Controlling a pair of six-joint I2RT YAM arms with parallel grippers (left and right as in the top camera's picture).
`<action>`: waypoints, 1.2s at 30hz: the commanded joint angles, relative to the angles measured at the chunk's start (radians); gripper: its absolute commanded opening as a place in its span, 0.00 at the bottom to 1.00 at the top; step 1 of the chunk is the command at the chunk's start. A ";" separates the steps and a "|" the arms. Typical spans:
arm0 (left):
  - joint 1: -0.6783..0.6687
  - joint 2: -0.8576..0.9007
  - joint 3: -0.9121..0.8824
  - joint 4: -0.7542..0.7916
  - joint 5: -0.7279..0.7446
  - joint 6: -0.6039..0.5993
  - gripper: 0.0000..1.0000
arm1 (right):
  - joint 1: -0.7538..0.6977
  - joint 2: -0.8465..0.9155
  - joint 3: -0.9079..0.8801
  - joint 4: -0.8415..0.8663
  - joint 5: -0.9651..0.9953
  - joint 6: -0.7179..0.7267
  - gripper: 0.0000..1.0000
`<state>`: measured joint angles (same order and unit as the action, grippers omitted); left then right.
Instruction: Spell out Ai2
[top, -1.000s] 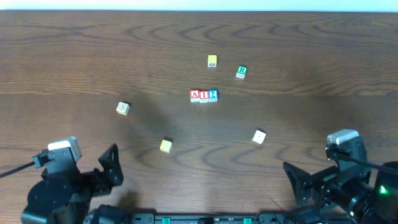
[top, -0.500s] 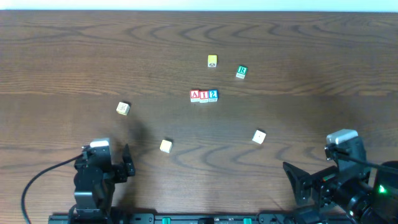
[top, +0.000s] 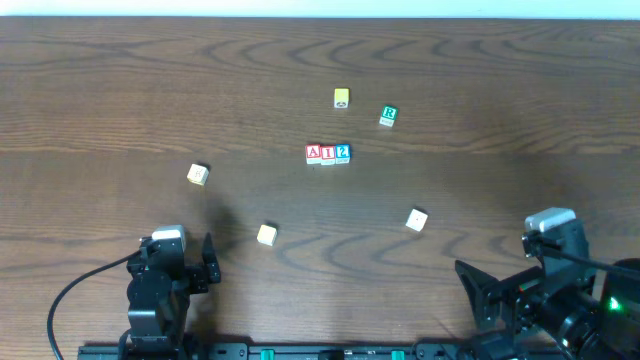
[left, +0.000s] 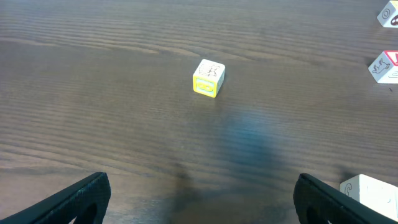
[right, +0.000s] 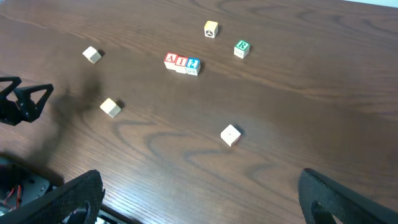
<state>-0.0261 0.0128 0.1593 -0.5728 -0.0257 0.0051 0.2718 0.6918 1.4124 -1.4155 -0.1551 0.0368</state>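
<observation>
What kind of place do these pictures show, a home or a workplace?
Probably a robotics lab bench, not a home: a wood-grain table, a left arm and a right arm at its near edge, and letter cubes lined up as A I 2.

eight small wooden cubes (top: 327, 153)

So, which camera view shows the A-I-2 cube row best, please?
The overhead view: it looks straight down on the cube row, all three letters legible. The right wrist view shows it too, but at a slant. The left wrist view catches only a red-marked cube cut off at its right edge.
</observation>
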 joint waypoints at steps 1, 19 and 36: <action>0.006 -0.008 -0.010 0.004 0.000 0.018 0.95 | 0.007 0.000 0.001 0.001 0.009 -0.005 0.99; 0.006 -0.008 -0.010 0.004 0.000 0.018 0.95 | 0.007 0.000 0.001 -0.009 0.026 -0.029 0.99; 0.006 -0.008 -0.010 0.004 0.000 0.018 0.95 | -0.068 -0.624 -1.015 0.673 0.067 -0.359 0.99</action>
<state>-0.0261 0.0109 0.1593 -0.5713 -0.0254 0.0082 0.2256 0.1368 0.4831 -0.7757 -0.0818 -0.2890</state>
